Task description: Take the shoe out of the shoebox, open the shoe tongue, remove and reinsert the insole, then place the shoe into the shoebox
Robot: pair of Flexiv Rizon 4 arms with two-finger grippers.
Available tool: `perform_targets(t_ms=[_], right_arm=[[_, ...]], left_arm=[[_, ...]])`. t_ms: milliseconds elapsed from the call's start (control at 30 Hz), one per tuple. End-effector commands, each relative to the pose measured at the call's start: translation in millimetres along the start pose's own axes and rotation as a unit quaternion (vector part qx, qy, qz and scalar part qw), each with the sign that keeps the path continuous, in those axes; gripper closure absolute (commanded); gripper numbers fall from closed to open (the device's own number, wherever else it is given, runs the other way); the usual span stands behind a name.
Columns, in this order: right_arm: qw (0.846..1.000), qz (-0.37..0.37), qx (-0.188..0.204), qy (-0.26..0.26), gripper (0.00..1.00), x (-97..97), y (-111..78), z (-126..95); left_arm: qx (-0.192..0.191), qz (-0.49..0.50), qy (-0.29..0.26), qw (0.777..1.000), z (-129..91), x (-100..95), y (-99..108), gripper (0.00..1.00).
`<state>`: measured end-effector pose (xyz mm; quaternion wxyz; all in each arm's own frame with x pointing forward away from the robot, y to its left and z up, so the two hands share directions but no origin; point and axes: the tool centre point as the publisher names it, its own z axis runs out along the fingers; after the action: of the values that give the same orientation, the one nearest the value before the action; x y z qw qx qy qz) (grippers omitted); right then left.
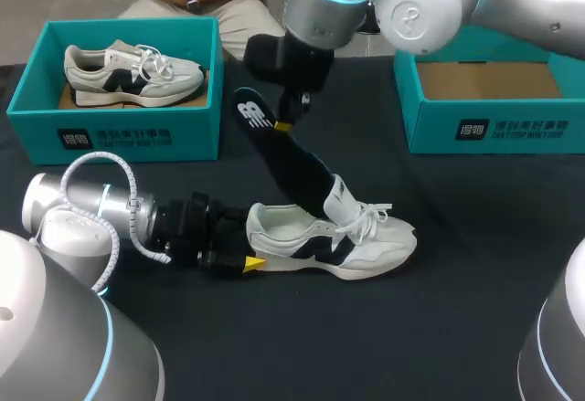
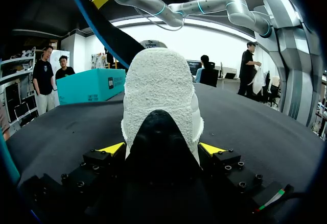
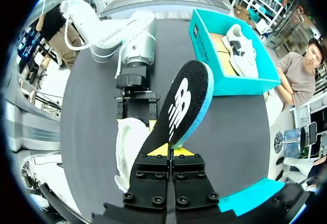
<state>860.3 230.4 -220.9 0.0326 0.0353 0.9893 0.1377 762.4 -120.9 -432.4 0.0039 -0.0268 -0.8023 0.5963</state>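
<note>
The right gripper (image 3: 171,150) is pinching the heel end of a long black foam insole with a teal edge (image 3: 181,104), its yellow tips pressed flat against both faces. It is holding that end raised, so the insole is slanting down, with its toe end sitting inside the mouth of a white and grey mesh sneaker with navy side panels (image 1: 352,241). Whether the insole is coming out or going back in cannot be told.

The left gripper (image 2: 161,150) is lying low on the black cloth table (image 1: 457,310), its fingers clamping the sneaker's heel from both sides. This is probably bracing the sneaker upright on its sole so it does not slide.

An empty teal cardboard shoebox (image 1: 494,131) is waiting well apart at the far right, likely for the sneaker. A matching teal shoebox (image 1: 119,136) at the far left is holding a second similar sneaker (image 1: 132,74).
</note>
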Motion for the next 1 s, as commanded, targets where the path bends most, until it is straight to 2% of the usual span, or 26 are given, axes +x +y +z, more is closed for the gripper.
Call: perform_targets(t_ms=[33,433,1000], right_arm=[[1.000,0.011,0.000,-0.016,1.00,-3.5,0.4,-23.7],[0.998,0.007,-0.022,-0.059,1.00,-19.3,16.8,-60.6],[0.998,0.007,-0.022,-0.059,1.00,-19.3,16.8,-60.6]], left_arm=[[0.000,0.000,0.000,1.000,2.4,-1.2,4.6,1.00],[0.000,0.000,0.000,1.000,2.4,-1.2,4.6,1.00],[0.000,0.000,0.000,1.000,2.4,-1.2,4.6,1.00]])
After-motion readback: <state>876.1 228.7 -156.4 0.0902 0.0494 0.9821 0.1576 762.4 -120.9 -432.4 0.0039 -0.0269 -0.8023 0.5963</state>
